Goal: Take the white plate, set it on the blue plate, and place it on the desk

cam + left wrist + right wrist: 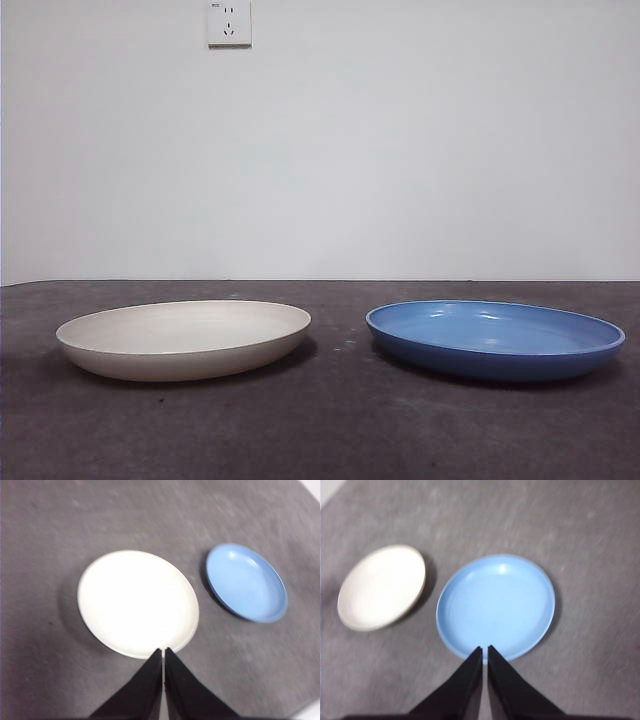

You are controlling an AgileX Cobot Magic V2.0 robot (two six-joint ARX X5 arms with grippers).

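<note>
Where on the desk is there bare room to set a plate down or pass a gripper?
Bare desk runs in front of both plates. A narrower strip lies between the white plate and the blue plate, enough for a gripper but not a plate. Both plates are empty. Nowhere is crowded.

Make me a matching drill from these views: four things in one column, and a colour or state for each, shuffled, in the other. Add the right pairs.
Things:
1. white plate
2. blue plate
3. desk
4. left gripper

Descriptions:
A. dark grey-brown, mottled, bearing both plates
B. jaws shut, raised above the cream-coloured dish
C. glossy, empty, under the right gripper
D. cream, empty, apart from the other dish

Pairs: 1-D, 2-C, 3-A, 4-B
</note>
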